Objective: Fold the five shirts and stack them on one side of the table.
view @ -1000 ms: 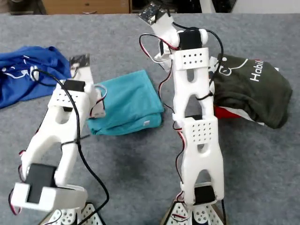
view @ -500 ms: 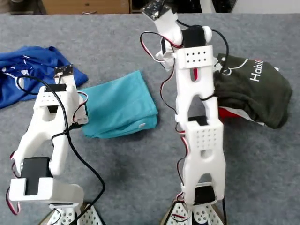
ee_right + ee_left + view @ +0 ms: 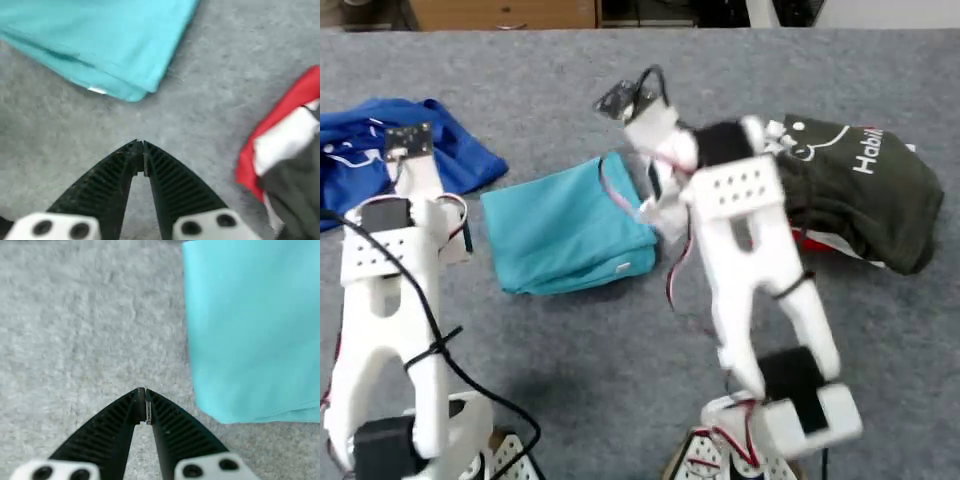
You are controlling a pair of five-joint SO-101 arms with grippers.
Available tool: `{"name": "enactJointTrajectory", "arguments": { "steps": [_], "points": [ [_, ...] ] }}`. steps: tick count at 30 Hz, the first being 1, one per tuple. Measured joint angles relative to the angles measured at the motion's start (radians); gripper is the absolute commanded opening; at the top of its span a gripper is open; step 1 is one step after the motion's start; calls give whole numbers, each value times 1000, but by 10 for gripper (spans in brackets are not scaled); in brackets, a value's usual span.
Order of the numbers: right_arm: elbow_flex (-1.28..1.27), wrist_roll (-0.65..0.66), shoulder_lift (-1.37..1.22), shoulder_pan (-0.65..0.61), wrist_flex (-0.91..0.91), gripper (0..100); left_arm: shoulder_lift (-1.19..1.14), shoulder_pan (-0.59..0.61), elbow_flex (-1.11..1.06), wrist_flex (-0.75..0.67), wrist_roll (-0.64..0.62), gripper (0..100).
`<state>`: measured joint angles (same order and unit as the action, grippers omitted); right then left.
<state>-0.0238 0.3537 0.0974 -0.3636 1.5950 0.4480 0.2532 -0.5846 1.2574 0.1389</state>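
Note:
A folded teal shirt [image 3: 565, 225] lies flat mid-table; its edge shows in the left wrist view [image 3: 250, 330] and its corner in the right wrist view [image 3: 110, 45]. My left gripper [image 3: 141, 407] is shut on nothing, over bare cloth just left of the teal shirt, by its left edge [image 3: 462, 238]. Shut and empty too, my right gripper [image 3: 140, 160] hangs above the grey surface between the teal shirt's right corner and a red shirt [image 3: 280, 125]. A crumpled blue shirt [image 3: 360, 150] lies far left. A dark green shirt [image 3: 860, 190] rests on the red one [image 3: 812, 240] at right.
The table is covered in grey felt [image 3: 600, 360], with open room in front of the teal shirt and along the back. Both arms' bases stand at the near edge. Wooden furniture [image 3: 500, 12] lies beyond the far edge.
My left arm has pulled away leftward off the teal shirt. My right arm has swung toward the near edge, to the shirt's right corner. The teal shirt has shifted slightly left.

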Motion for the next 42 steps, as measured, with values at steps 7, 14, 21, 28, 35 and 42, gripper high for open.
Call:
{"name": "enactJointTrajectory", "arguments": {
  "steps": [7,14,21,28,35,42],
  "points": [
    [-307,-374,63,-103,-325,281,21,9,-109,-21,2,19],
    [-259,-862,-121,-181,-364,436,34,9,-167,-23,2,19],
    [-68,-1119,-420,-193,-428,479,34,46,-175,-26,3,19],
    [106,-1132,-664,-198,-462,210,34,157,-175,-31,57,19],
    [190,-1023,-694,-192,-338,31,34,199,-175,-31,98,19],
    [296,-984,-695,-164,-138,1,34,199,-175,-31,100,19]
  ]
}}
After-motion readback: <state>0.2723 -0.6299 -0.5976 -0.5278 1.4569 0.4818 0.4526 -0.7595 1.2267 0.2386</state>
